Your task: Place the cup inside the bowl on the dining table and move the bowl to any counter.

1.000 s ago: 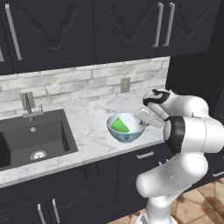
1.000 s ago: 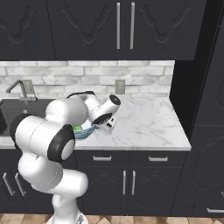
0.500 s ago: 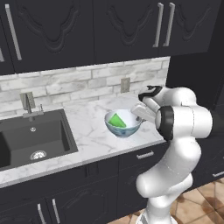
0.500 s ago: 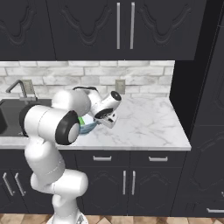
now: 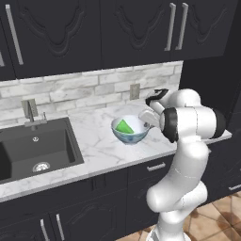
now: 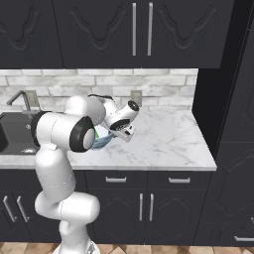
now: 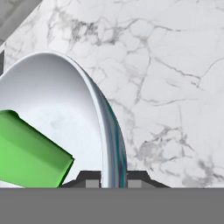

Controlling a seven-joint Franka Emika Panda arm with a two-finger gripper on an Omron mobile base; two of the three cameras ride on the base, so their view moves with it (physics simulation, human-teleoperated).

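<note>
At the counter surface (image 5: 99, 146) the bowl (image 5: 130, 130) (cup (image 5: 124, 126) inside) is pinched at its rim by the pincer (image 7: 113, 179); only release is judged left.

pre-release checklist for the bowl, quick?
1. Cup lies inside bowl: ok.
2. Tool shut on the bowl rim, one fingertip inside, one outside: ok.
3. Bowl over the counter, right of the sink: ok.
4. Bowl bottom resting on the marble: cannot tell.
5. Bowl away from the counter's front edge: ok.
6. Counter bare beside the bowl in the hand view: ok.
</note>
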